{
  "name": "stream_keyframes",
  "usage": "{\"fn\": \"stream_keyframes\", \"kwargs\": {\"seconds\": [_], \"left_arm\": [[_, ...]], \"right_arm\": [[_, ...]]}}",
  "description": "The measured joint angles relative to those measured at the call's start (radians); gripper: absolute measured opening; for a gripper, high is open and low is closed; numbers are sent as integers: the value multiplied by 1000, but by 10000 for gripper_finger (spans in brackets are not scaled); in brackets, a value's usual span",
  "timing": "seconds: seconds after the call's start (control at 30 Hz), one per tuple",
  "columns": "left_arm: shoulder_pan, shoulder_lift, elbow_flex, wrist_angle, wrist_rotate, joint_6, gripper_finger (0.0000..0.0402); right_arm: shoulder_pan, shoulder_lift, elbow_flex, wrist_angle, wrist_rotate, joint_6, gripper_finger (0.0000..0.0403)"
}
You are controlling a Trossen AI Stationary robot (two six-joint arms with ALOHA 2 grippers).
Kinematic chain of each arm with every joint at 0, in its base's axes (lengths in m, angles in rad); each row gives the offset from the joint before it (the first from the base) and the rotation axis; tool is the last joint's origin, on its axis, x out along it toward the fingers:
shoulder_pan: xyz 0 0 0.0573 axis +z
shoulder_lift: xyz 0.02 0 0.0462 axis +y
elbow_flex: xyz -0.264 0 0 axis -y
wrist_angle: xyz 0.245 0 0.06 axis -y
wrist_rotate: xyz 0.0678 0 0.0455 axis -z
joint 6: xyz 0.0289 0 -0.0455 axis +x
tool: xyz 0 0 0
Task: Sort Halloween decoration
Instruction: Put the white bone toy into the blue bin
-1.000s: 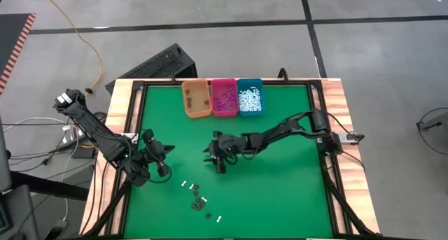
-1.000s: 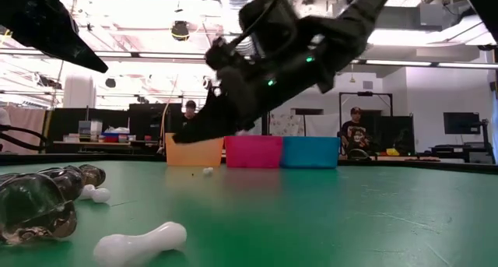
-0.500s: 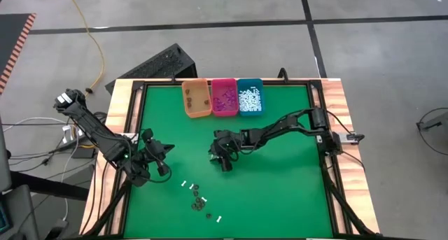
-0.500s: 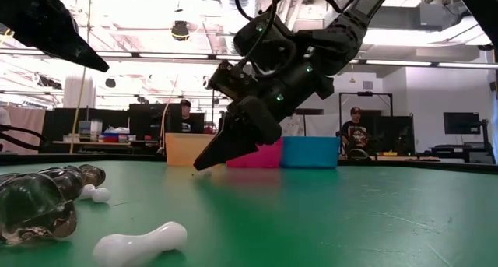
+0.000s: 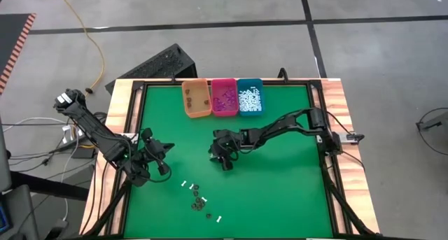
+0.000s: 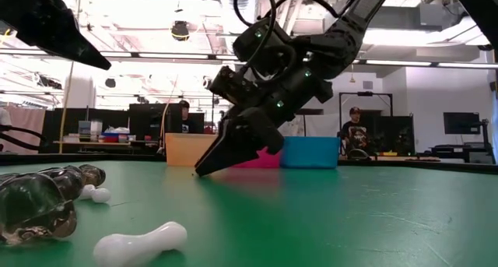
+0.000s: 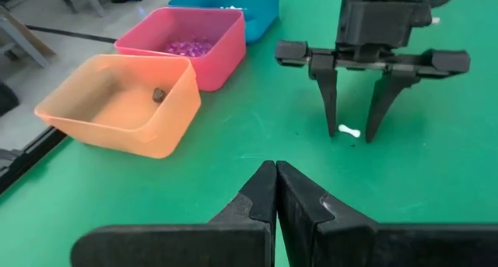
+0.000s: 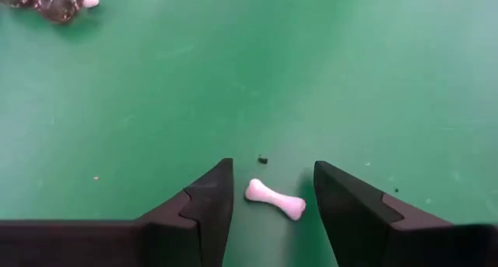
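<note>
A small white bone-shaped decoration [image 8: 275, 199] lies flat on the green table, mid-table. My right gripper [image 8: 271, 173] is open and slants down over it, one finger on each side and neither touching it. The left wrist view shows that gripper [image 7: 352, 111] with the bone [image 7: 349, 131] between its tips. Near the front edge more decorations lie loose: white sticks and dark bits [image 5: 199, 199]. My left gripper [image 7: 275, 170] is shut and holds nothing, hovering over the table's left part [image 5: 159, 150].
Three bins stand in a row at the far edge: orange [image 5: 196, 98] with a few dark bits, pink [image 5: 224, 96] with purple bits, teal [image 5: 250, 96] with white pieces. In the low view a white bone [image 6: 140, 242] and a dark glossy piece [image 6: 39, 201] lie close by.
My right gripper has come down toward the table and rolled. Its fingertips now stand low on either side of the white bone. The bone has stayed in place.
</note>
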Motion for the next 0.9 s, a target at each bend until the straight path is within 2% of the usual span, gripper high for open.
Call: {"fn": "stream_keyframes", "kwargs": {"seconds": [0.33,0.63,0.9], "left_arm": [[1,5,0,-22,-4,-17,0],[2,5,0,-24,-8,-17,0],[2,5,0,-24,-2,-18,0]], "right_arm": [[4,44,8,0,-21,31,182],[4,44,7,-16,-20,35,101],[4,46,7,-17,-14,91,55]]}}
